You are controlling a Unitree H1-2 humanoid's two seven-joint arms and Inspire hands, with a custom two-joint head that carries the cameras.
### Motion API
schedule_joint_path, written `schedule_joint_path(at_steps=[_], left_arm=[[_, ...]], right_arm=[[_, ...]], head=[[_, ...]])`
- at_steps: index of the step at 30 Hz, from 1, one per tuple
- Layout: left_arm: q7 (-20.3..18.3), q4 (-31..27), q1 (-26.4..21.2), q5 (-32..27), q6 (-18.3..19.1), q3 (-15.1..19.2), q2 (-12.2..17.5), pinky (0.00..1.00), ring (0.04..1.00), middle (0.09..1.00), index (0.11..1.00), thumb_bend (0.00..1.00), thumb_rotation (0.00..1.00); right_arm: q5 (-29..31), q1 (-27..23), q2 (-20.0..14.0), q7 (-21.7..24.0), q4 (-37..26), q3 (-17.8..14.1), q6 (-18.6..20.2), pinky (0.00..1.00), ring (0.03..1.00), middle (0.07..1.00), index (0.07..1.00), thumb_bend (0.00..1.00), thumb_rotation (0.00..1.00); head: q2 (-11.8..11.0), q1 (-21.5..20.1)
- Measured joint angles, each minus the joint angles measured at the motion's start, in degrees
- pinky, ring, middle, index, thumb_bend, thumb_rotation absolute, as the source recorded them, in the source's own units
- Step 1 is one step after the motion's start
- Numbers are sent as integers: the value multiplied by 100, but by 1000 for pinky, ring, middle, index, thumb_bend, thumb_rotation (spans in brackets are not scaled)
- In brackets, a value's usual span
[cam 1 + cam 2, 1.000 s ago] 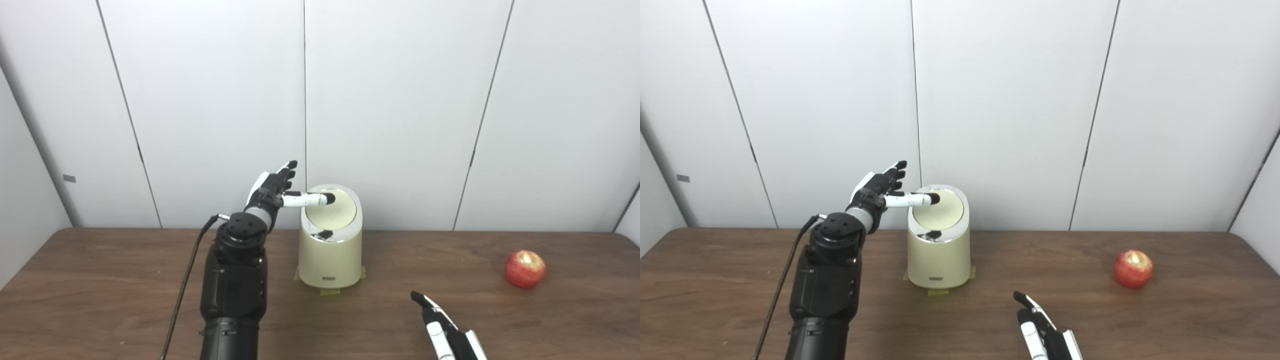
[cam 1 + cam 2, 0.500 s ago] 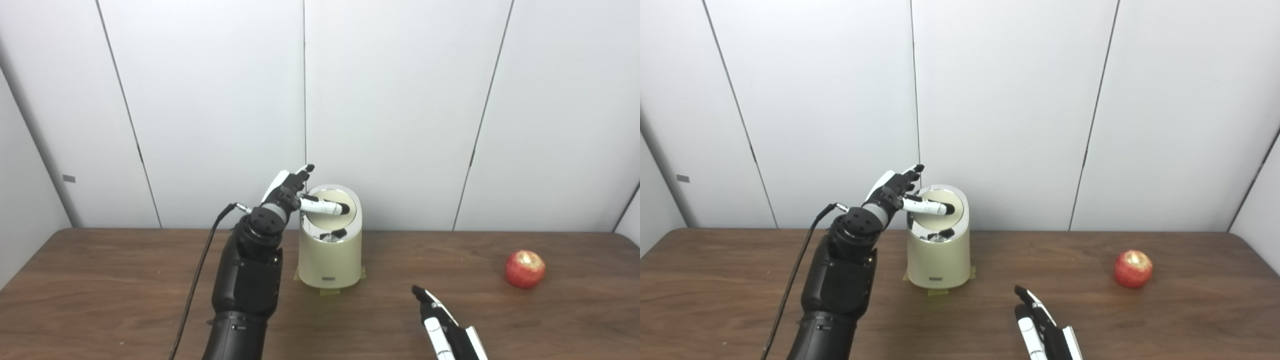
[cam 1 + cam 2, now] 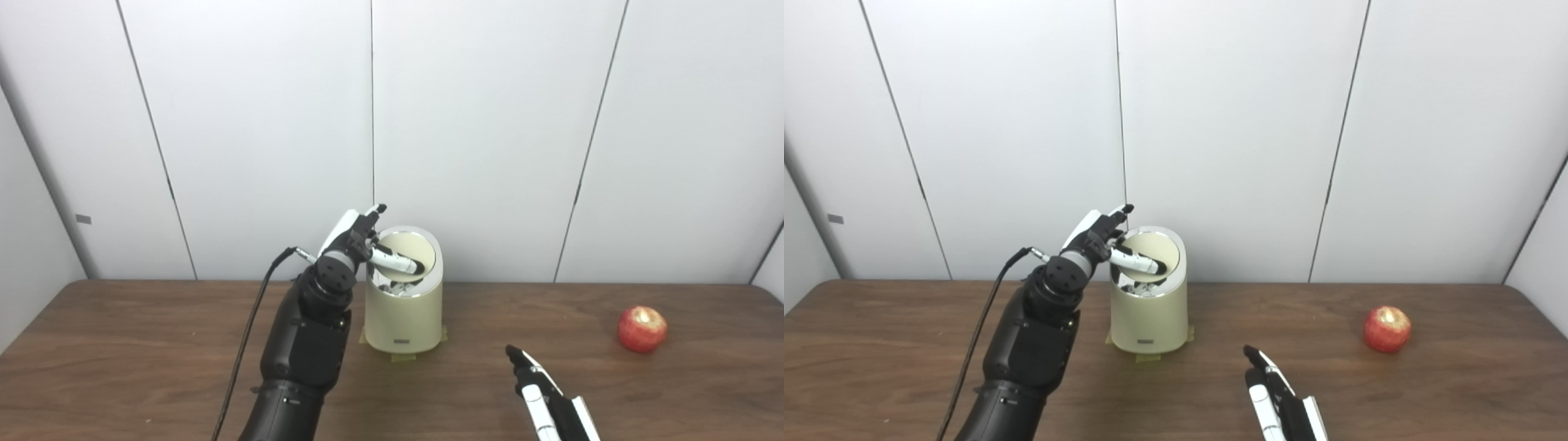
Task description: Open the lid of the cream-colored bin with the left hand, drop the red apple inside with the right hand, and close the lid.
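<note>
The cream-colored bin (image 3: 403, 315) stands on the wooden table (image 3: 122, 355) near the back wall. Its swing lid (image 3: 411, 251) is tilted inward. My left hand (image 3: 361, 236) is at the bin's upper left, fingers spread, and its thumb (image 3: 397, 261) presses down on the lid. The red apple (image 3: 641, 329) lies on the table at the far right. My right hand (image 3: 542, 398) is low at the front, fingers straight and apart, holding nothing, well left of the apple.
Tan tape tabs (image 3: 444, 334) hold the bin's base to the table. A black cable (image 3: 245, 343) runs along my left arm. White wall panels (image 3: 490, 122) close off the back of the table.
My left hand moved right and down, its thumb pushing the lid, which has tipped inward. My right hand stayed almost still. The apple has not moved.
</note>
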Motion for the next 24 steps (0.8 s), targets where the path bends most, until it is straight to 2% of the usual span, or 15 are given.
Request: schedule_joint_path(at_steps=[3, 7, 18, 22, 24], left_arm=[[13, 7, 0, -36, 0, -34, 20, 874, 962, 1000, 1000, 805, 36], [47, 34, 0, -46, 0, -50, 37, 933, 985, 1000, 1000, 795, 37], [226, 146, -4, -229, 0, -129, 154, 909, 969, 1000, 1000, 809, 32], [235, 146, -3, -211, 0, -262, 194, 829, 914, 981, 999, 811, 9], [236, 146, -2, -202, 0, -273, 193, 850, 913, 975, 997, 813, 2]], right_arm=[[4, 0, 0, 1, -7, 1, 16, 911, 940, 928, 871, 463, 985], [-2, 1, -4, 4, -13, 6, 42, 904, 939, 927, 868, 474, 989], [19, 1, -4, 12, -13, 7, 68, 910, 943, 929, 869, 475, 982], [27, 1, -3, 17, -41, 8, 114, 907, 940, 925, 865, 475, 990], [28, 0, 1, 16, -80, 9, 148, 912, 943, 927, 865, 476, 990]], head=[[9, 9], [9, 9], [35, 0], [44, 0], [44, 0]])
